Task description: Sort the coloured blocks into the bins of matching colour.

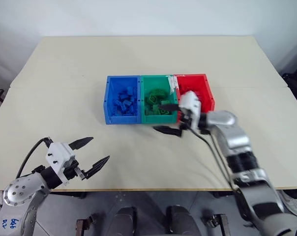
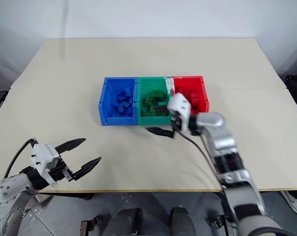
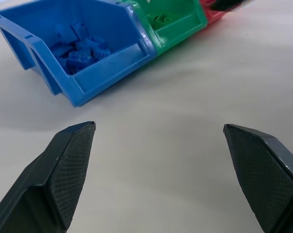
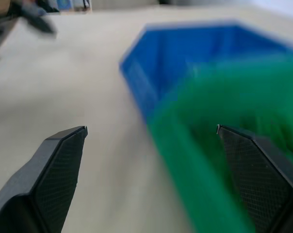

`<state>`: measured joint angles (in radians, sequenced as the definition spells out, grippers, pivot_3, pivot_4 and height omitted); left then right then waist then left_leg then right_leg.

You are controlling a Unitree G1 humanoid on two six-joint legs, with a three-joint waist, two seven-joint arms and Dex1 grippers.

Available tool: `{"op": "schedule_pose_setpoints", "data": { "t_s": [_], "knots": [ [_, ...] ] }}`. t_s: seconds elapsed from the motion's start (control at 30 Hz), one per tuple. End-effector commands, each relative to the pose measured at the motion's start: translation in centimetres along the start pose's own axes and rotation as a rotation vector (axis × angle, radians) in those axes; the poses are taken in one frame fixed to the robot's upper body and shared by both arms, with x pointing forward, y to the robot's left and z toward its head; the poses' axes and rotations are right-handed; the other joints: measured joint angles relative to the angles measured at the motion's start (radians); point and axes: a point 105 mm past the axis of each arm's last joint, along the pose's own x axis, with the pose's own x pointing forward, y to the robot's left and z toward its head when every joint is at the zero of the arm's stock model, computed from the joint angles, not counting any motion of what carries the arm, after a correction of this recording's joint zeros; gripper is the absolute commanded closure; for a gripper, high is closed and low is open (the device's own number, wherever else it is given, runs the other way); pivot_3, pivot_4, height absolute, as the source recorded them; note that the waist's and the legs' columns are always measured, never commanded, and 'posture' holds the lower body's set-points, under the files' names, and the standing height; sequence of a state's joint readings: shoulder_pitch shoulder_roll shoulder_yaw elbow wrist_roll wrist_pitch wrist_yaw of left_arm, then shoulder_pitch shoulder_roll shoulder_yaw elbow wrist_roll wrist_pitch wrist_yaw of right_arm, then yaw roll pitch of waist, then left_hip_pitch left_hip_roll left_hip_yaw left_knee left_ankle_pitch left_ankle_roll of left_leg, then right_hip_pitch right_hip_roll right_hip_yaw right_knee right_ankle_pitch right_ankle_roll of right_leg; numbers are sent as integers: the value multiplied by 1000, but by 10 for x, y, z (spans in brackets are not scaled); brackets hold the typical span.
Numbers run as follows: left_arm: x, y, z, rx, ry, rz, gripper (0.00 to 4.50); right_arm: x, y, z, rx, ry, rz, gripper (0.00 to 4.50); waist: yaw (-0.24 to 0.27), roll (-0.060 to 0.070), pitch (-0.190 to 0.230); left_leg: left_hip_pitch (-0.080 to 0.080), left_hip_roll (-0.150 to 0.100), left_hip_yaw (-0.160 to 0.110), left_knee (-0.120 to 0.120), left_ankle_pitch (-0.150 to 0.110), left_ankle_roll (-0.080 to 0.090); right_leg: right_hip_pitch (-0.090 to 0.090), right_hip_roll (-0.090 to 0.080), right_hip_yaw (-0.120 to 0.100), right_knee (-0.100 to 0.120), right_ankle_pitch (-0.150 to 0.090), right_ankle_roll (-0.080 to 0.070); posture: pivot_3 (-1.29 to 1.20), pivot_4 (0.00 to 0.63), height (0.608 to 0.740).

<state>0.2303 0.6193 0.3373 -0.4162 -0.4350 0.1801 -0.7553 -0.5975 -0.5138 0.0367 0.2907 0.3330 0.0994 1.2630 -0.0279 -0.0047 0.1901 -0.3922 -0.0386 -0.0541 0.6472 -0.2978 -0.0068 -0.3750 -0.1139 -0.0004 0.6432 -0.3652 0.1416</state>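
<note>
Left eye view: blue, green and red open-top plastic bins (image 1: 123, 78) hold studded toy blocks (image 1: 125, 101) at twelve o'clock, table bare, sorting seemingly done; left gripper (image 1: 92, 153) and right gripper (image 1: 167, 118) both spread, empty.

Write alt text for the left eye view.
Blue bin, green bin and red bin, joined in a row on a beige table, hold blocks; the open right gripper sits at the green bin's front, the open left gripper near the table's edge.
</note>
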Motion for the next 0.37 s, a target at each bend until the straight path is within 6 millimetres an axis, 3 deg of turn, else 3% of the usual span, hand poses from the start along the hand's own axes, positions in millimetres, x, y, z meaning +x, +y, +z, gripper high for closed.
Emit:
{"op": "schedule_pose_setpoints", "data": {
  "t_s": [0.03, 0.17, 0.37],
  "knots": [
    [-2, 7, 2, 27, 19, -8, 0, -61, 6, -9, -95, 34, -6, 32, 2, 0, 0, 0, 1, 1, 0, 0, 0, 0, 1, 0, -1, 0, 0, 0, 150, 740],
    [-2, 14, -1, 27, 28, -6, 0, -94, 15, -24, -19, 69, -3, 32, -5, 0, 0, 2, 3, 5, 0, 0, 0, 1, 1, 1, -2, 0, 0, 0, 150, 740],
    [3, 23, 1, 73, 15, 13, 0, -95, 13, -25, -29, 32, -64, 32, -2, 0, 0, 6, 7, 10, 3, 1, -2, 2, 1, 0, 1, 0, 0, 0, 150, 740]
  ]
}}
